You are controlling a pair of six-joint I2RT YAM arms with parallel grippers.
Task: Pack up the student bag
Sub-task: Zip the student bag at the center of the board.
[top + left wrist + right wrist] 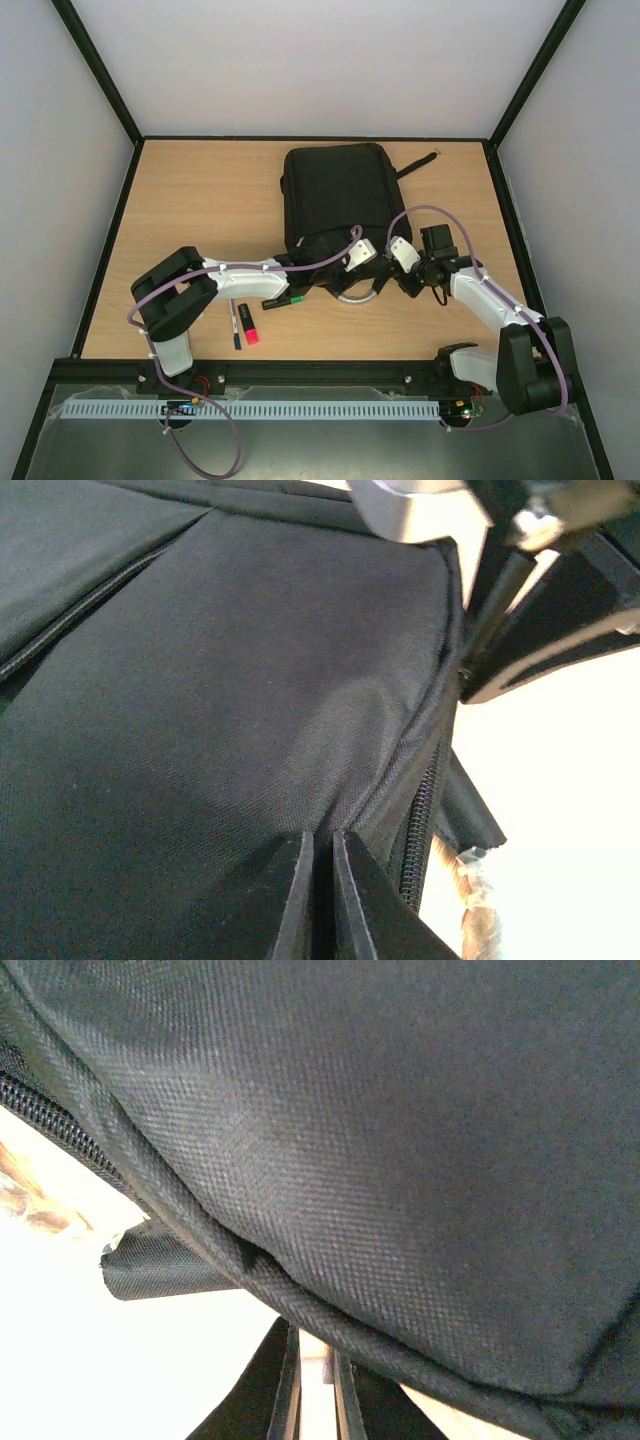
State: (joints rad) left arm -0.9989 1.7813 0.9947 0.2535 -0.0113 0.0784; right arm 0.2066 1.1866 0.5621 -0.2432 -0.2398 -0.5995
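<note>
- Large black student bag (335,195): woven fabric, rounded rectangle, strap trailing from far right corner, zip (425,810) along a side seam.
- Lying flat on tabletop (200,200), centre towards far edge, long side running near to far.
- Left fingers (292,900) clenched to a thin slit, tips against fabric at near end, just left of zip; cannot tell whether cloth is nipped.
- Right fingers (285,1390) clenched, bare tabletop showing between, just beside the bag's near right edge seam.

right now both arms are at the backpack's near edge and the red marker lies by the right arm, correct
No: the red marker lies by the left arm, not the right, as the top view shows. Both arms are at the near edge of the backpack.
</note>
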